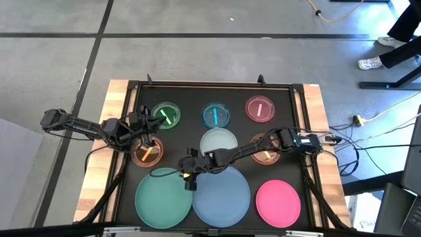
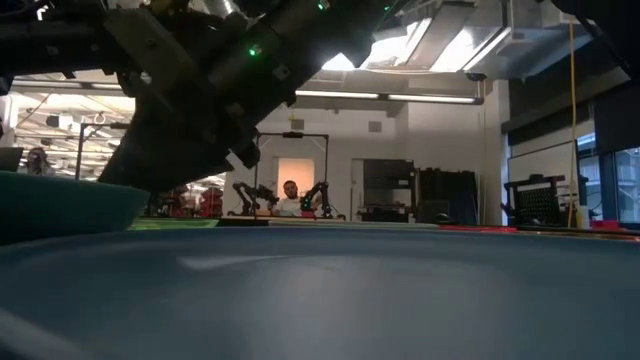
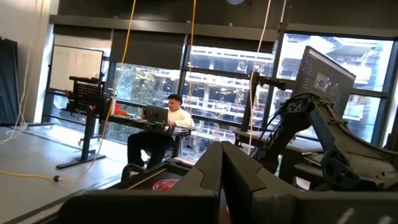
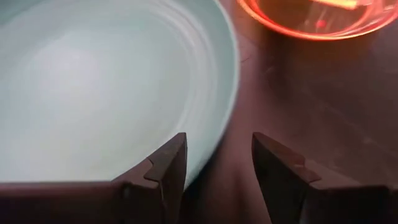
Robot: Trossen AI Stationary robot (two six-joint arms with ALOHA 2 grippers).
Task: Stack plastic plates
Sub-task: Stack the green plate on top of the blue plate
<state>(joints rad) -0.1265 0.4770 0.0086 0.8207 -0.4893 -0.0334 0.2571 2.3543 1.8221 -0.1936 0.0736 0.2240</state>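
Note:
Three large plates lie along the near edge: teal [image 1: 163,197], blue [image 1: 222,195], pink [image 1: 277,203]. The mid-size pale plate [image 1: 219,141] sits behind them. Small green [image 1: 166,116], blue [image 1: 216,115] and pink [image 1: 260,108] plates line the far row, and small orange ones lie left [image 1: 146,153] and right [image 1: 266,155]. My right gripper [image 1: 189,174] is open at the teal plate's far right rim; in its wrist view [image 4: 217,146] one finger stands over the plate [image 4: 93,93] and one over the mat. My left gripper [image 1: 147,136] is over the small green plate's left side, fingers together [image 3: 222,149]. My left gripper's shut fingers point level over the small green plate's left side. An orange glow shows at their base, but they do not touch the plate. My right gripper's fingers straddle the teal plate's rim [image 4: 227,112] and touch nothing that I can see.
All plates lie on a black mat [image 1: 296,131] framed by the wooden table top [image 1: 118,99]. The right arm [image 1: 263,146] reaches across the pale plate and the right orange plate. The room beyond holds desks, another robot rig and a seated person [image 3: 163,127].

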